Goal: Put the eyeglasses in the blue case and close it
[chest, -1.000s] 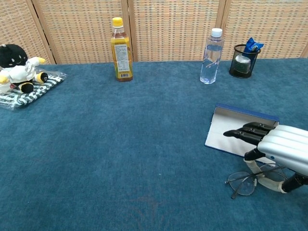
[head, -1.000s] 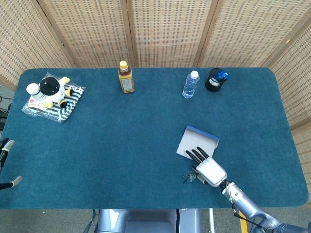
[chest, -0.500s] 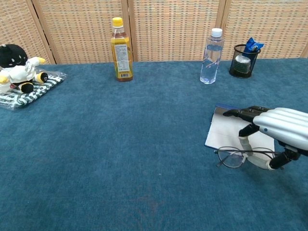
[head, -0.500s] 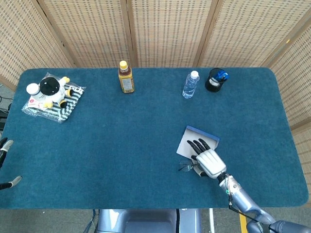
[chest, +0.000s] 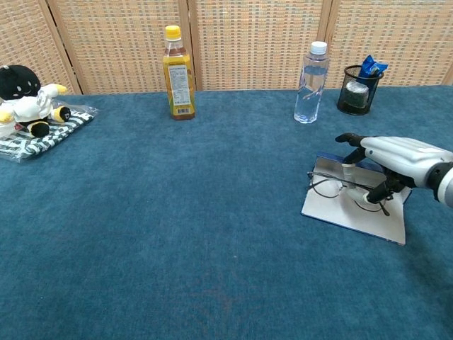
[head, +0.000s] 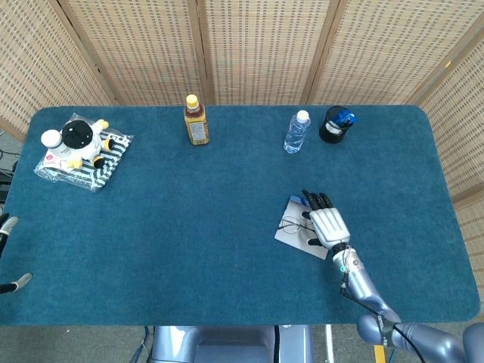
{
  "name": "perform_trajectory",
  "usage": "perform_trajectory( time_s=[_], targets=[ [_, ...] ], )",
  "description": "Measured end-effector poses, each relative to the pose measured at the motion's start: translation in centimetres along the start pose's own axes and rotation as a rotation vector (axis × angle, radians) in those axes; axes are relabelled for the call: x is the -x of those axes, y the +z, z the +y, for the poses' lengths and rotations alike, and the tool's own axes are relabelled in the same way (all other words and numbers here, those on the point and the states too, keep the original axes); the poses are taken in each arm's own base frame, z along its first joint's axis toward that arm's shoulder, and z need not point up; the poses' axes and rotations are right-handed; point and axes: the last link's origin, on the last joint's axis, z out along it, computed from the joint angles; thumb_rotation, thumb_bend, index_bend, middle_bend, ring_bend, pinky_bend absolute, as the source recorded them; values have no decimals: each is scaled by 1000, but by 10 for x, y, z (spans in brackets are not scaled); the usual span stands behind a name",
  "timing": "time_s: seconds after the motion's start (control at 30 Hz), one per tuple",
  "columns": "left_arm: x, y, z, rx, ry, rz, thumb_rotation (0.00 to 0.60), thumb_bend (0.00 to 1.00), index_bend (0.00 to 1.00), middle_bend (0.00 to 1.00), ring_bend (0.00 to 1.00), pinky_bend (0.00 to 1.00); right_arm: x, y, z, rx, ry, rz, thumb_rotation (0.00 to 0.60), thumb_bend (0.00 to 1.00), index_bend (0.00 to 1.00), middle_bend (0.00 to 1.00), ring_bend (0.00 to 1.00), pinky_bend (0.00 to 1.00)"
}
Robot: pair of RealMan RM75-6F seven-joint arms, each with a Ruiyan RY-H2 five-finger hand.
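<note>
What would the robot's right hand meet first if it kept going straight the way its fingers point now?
Probably nothing close. The right hand points toward the far edge of the table, and that line looks free. The black cup stands roughly ahead, though the line may pass beside it; depth is unclear.

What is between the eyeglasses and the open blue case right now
Nothing visible. The right hand holds the thin wire-framed eyeglasses directly over the pale inner surface of the open flat blue case.
</note>
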Motion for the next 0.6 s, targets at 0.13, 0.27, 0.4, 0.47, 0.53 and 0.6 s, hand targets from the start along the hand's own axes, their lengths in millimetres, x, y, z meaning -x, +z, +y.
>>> perform_trajectory(
  time_s=[0.13, 0.27, 0.4, 0.47, 0.53, 0.6],
  targets=[
    [0, 0, 0, -1, -3, 1, 600, 0, 0, 0, 0, 0, 3, 8, -1, 50, 1, 12, 600, 567, 624, 0, 0, 36],
    [-1, 0, -1, -3, -7, 3, 600, 0, 0, 0, 0, 0, 3, 12, 0, 80, -13, 31, 600, 568, 624, 0, 0, 36],
    [-2, -1, -2, -3, -8, 5, 600, 0, 0, 0, 0, 0, 3, 12, 3, 94, -25, 37, 600, 569, 624, 0, 0, 36],
    [-2, -1, -2, -2, -7, 3, 600, 0, 0, 0, 0, 0, 3, 12, 5, 102, -34, 38, 600, 569, 624, 0, 0, 36],
    [-2, -1, -2, -2, -7, 3, 600, 0, 0, 0, 0, 0, 4, 12, 7, 111, -36, 38, 600, 569, 624, 0, 0, 36],
    [-2, -1, -1, -2, -8, 5, 600, 0, 0, 0, 0, 0, 5, 12, 8, 114, -34, 32, 600, 557, 624, 0, 0, 36]
  ],
)
